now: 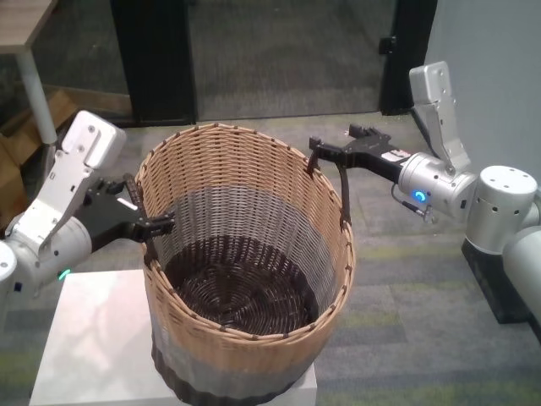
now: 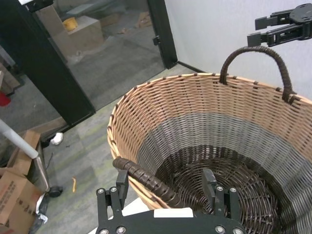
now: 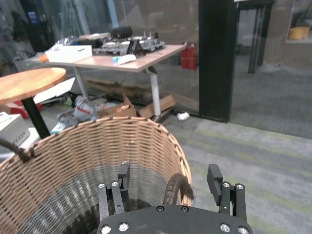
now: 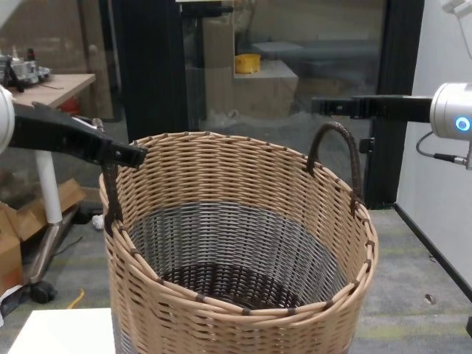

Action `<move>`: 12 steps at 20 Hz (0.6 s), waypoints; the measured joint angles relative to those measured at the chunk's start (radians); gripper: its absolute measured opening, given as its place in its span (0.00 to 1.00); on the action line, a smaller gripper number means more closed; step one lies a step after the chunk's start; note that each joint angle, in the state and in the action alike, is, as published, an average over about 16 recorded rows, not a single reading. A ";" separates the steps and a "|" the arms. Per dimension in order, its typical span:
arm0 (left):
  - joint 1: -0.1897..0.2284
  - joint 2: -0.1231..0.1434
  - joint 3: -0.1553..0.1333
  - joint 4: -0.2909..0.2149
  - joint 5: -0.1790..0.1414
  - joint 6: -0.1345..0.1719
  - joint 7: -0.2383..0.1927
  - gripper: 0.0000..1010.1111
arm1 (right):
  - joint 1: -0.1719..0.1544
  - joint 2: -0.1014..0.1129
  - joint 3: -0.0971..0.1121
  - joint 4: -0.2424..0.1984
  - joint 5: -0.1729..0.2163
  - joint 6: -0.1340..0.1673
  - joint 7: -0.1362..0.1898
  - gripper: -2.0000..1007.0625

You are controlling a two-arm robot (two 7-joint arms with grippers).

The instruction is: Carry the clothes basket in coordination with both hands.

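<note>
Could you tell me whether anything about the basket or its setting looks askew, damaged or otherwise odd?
The clothes basket looks intact and empty, but it overhangs the white stand's edge. The left end effector and right end effector sit open at the handles.

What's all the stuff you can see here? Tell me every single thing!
clothes basket: one, woven, tan top band, grey middle, dark brown base, on the white stand, between both arms.
loop handles: two, dark brown, on opposite sides of the rim.
white stand: one, under the basket.
round wooden table: one, brown, in the background.
desk: one, light wood, cluttered with gear, behind the basket.
cardboard boxes: brown, on the floor.
left gripper: one, black, jaws open, at the left handle.
right gripper: one, black, jaws open, at the right handle.
</note>
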 joint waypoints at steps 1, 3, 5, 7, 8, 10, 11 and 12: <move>-0.001 -0.001 -0.001 -0.003 0.003 -0.001 -0.001 0.99 | -0.001 0.000 0.002 -0.002 0.002 -0.004 -0.002 1.00; -0.002 -0.002 -0.004 -0.009 0.009 -0.002 -0.003 0.99 | -0.004 0.000 0.007 -0.006 0.007 -0.013 -0.005 1.00; -0.005 -0.005 -0.006 -0.015 0.015 -0.003 -0.006 0.99 | -0.006 0.000 0.011 -0.009 0.011 -0.022 -0.006 1.00; -0.008 -0.007 -0.008 -0.020 0.022 -0.004 -0.009 0.99 | -0.008 0.000 0.014 -0.011 0.015 -0.029 -0.008 1.00; -0.010 -0.009 -0.008 -0.023 0.025 -0.005 -0.010 0.99 | -0.008 0.000 0.015 -0.011 0.016 -0.033 -0.008 1.00; -0.015 -0.012 -0.009 -0.028 0.031 -0.008 -0.013 0.99 | -0.009 -0.001 0.018 -0.012 0.020 -0.042 -0.008 1.00; -0.018 -0.013 -0.009 -0.030 0.035 -0.009 -0.015 0.99 | -0.010 -0.001 0.020 -0.012 0.022 -0.048 -0.008 1.00; -0.021 -0.015 -0.009 -0.032 0.038 -0.011 -0.016 0.99 | -0.010 -0.002 0.022 -0.012 0.024 -0.053 -0.008 1.00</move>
